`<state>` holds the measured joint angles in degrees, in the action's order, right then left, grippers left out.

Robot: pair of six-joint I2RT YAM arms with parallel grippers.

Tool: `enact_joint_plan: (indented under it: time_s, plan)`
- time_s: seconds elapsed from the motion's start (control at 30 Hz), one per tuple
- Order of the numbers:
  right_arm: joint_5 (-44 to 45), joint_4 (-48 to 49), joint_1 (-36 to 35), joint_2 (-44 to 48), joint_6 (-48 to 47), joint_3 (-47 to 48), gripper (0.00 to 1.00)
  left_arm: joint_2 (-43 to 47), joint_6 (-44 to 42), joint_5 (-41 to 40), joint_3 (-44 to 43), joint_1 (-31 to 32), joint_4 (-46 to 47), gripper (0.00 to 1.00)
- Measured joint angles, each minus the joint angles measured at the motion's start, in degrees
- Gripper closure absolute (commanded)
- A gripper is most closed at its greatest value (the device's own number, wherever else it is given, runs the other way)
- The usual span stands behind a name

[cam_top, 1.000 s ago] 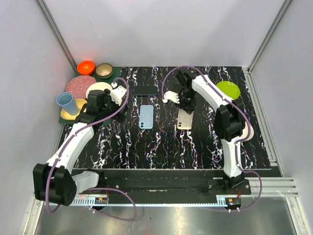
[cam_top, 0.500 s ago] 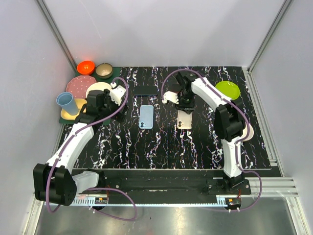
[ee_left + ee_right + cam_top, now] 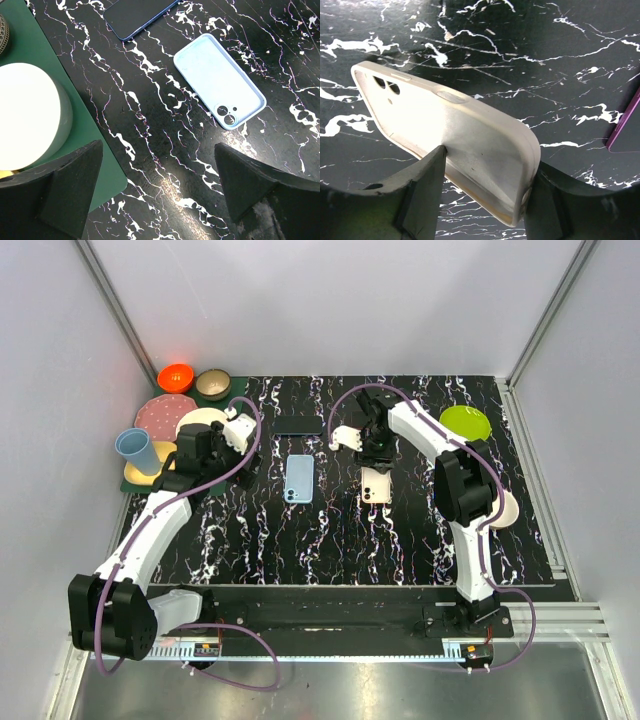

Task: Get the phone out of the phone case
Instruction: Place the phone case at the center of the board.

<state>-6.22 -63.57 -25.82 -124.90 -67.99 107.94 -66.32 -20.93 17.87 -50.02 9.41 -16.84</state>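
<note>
I count two arms over the marbled table; two cases; one phone. The pale blue case lies at centre, the cream case just right of it. The phone, dark and flat, lies bare at upper centre, apart from both. The left gripper gapes wide, holding nothing. The right gripper stands half parted astride the cream case's end; whether it grips, I cannot tell.

R wrist view: near end of the beige case shows between the fingers of my right end effector; can't tell if they press it. A purple-edged thing is cut by the right edge, unclear what. L wrist view: dark phone is cut by the top edge, white round dish by the left edge.
</note>
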Motion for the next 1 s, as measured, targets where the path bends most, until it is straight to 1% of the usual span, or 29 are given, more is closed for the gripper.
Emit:
enact_joint_plan:
  time_s: [0.33, 0.43, 0.57, 0.6, 0.67, 1.0]
  plan:
    - [2.36, 3.61, 0.00, -0.87, 1.51, -1.01, 0.35, 0.00, 0.04, 0.59, 0.02, -0.37, 0.07, 0.01]
    - [2.73, 4.11, 0.00, -0.87, 1.97, -1.22, 0.32, 0.00, 0.09, 0.83, 0.02, -0.46, 0.15, 0.01]
    - [3.23, 5.03, -0.02, -0.87, 2.32, -1.51, 0.31, 0.00, 0.28, 1.05, 0.02, -0.59, 0.17, 0.01]
    - [3.32, 5.11, -0.02, -0.87, 2.36, -1.53, 0.25, 0.00, 0.33, 1.09, 0.02, -0.61, 0.20, 0.01]
    - [3.58, 5.42, -0.02, -0.87, 2.47, -1.57, 0.23, 0.00, 0.44, 1.16, 0.02, -0.70, 0.17, 0.01]
    - [3.85, 10.95, -0.02, -0.87, 2.71, -2.54, 0.20, 0.00, 0.52, 1.46, 0.04, -1.05, 0.20, 0.01]
